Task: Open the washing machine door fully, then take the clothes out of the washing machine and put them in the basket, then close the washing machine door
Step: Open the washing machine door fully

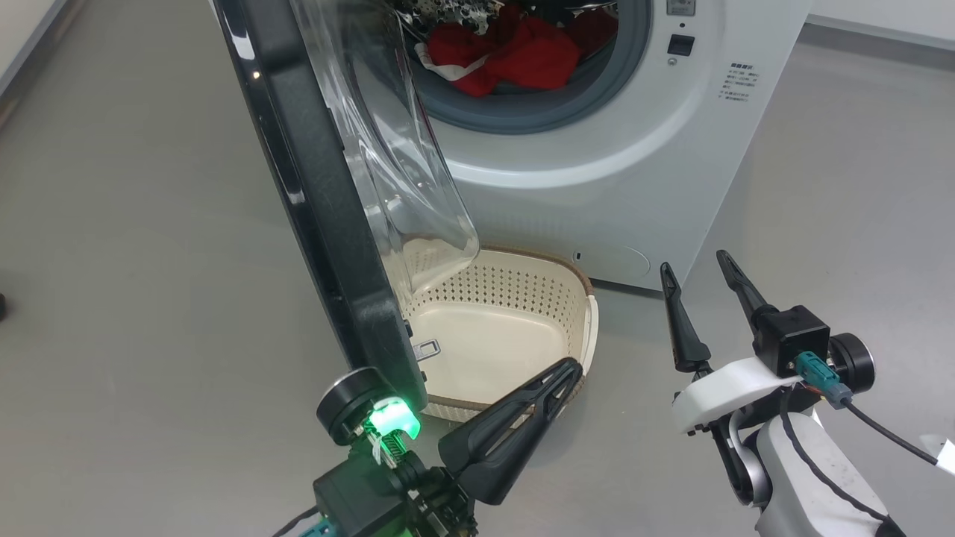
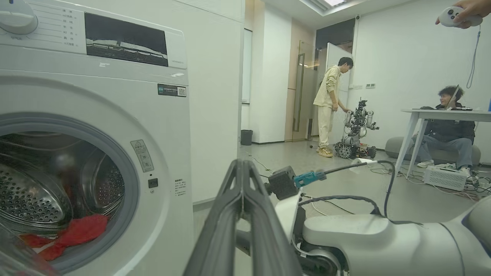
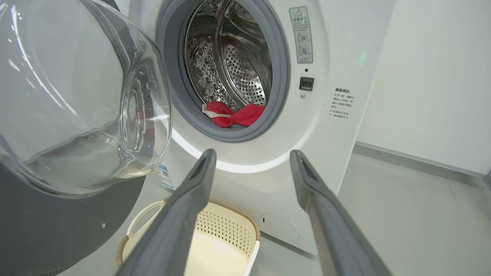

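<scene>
Left end effector closed, empty, beside the door; right end effector open. Clothes inside the washer. Left wrist view adds a standing person.

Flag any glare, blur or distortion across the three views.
Head view: green light by the left gripper blooms; the washing machine door glass warps the basket behind it. Left wrist view: close fingers soft; ceiling light blown out. Right wrist view: streaky reflections on the door glass.

Robotics lab with a second robot, a white desk and loose cables.
</scene>
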Robot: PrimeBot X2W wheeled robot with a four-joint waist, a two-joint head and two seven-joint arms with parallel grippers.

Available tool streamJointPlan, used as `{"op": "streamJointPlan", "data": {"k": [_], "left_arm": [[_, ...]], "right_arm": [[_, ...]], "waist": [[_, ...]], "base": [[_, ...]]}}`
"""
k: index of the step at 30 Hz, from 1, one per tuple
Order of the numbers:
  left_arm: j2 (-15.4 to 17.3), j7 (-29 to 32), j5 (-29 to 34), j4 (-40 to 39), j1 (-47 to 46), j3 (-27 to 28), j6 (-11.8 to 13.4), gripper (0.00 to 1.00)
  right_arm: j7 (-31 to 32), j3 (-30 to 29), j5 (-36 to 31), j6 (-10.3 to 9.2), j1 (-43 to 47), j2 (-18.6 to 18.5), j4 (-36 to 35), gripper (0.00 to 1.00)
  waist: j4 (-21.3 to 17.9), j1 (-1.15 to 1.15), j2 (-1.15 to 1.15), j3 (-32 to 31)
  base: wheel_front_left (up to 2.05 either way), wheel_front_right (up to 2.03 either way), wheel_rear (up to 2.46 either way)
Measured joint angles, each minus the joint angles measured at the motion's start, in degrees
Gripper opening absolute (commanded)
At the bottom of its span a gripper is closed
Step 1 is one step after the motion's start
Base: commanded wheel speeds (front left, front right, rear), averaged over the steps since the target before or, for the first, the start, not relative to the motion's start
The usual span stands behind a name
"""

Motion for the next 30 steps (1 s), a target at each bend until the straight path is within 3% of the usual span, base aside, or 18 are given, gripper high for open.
{"op": "streamJointPlan", "data": {"k": [7,15,30], "left_arm": [[0.44,0.01,-0.64,6.04,2.24,-0.79,0.00,0.00],[0.24,0.04,-1.29,13.65,4.16,3.81,0.00,0.00],[-3.36,0.05,-2.69,22.72,3.99,8.61,0.00,0.00]], "right_arm": [[0.00,-0.38,-0.10,0.57,0.04,0.26,0.36,1.00],[0.00,-0.94,-0.56,0.76,0.49,0.46,0.57,1.00],[0.00,-1.58,-1.52,1.34,0.69,0.83,0.91,1.00]], "waist": [[0.09,0.00,0.00,-0.02],[0.18,0.00,0.00,0.22],[-0.41,0.00,0.00,1.86]], "base": [[0.00,0.00,0.00],[0.00,0.00,0.00],[0.00,0.00,0.00]]}}
